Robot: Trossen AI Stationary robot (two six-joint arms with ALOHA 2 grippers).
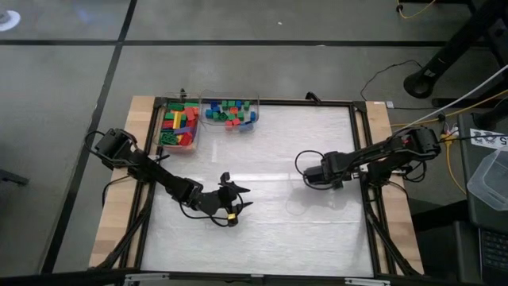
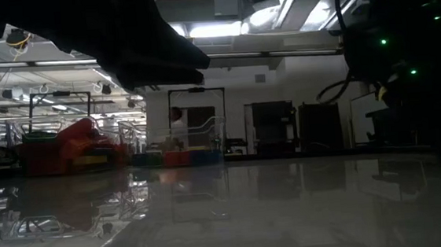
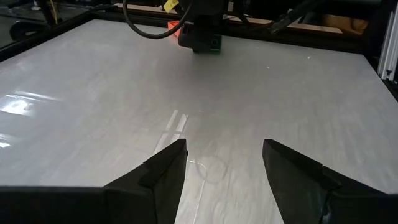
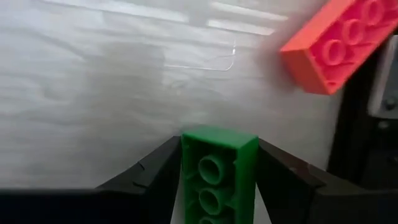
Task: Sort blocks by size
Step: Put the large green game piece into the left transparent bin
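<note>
Closest to the right wrist camera, the right gripper (image 4: 214, 171) has its jaws closed partway on a green block (image 4: 219, 168), a long one whose row of studs runs straight out along the fingers, so its long axis lies in line with the jaws, not across them. Just beyond it and off to one side, an orange-red block (image 4: 339, 43) of the longer kind lies tilted on the white bench (image 1: 270, 159), apart from the held one and outside the jaws. From above, that gripper sits near the bench's right edge. The two clear bins stand side by side at the far left corner: the left bin (image 1: 179, 127) with mostly longer pieces, the right bin (image 1: 230, 113) with short square ones. My judgement is that the green block belongs in the left bin, so the coming move is a long carry across the bench, away from the right arm's own side. The left gripper (image 1: 230, 202) hovers over the near middle of the bench, jaws parted and holding nothing, nearer to the bins than the right one.
</note>
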